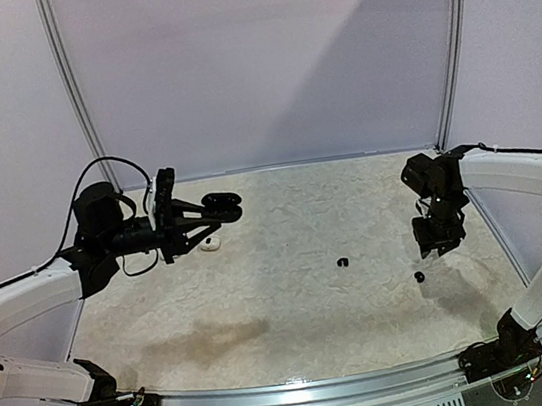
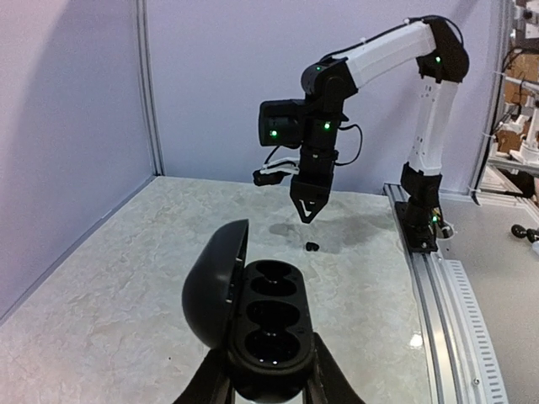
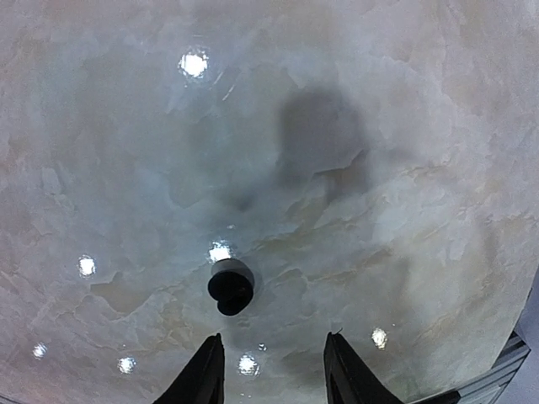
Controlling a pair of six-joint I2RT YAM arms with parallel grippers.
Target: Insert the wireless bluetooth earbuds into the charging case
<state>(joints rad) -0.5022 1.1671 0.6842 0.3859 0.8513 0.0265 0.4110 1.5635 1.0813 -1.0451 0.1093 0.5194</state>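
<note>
Marbled tabletop (image 1: 284, 221) — brownish shadow (image 1: 206, 339), pale walls (image 1: 261, 63), near-edge metal rail (image 1: 308, 391)

Shiny, smooth stone-look table top (image 3: 379, 168), glossy black plastic earbud (image 3: 230, 286) at six o'clock, smooth black plastic charging case (image 2: 269, 332), silver metal rail (image 1: 298, 391)

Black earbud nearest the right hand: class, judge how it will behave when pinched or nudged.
The black earbud looks rounded and smooth, so it may roll or squirt from the right hand if pinched off-centre. It is tiny against that hand, so probably very light and easily knocked aside.
</note>
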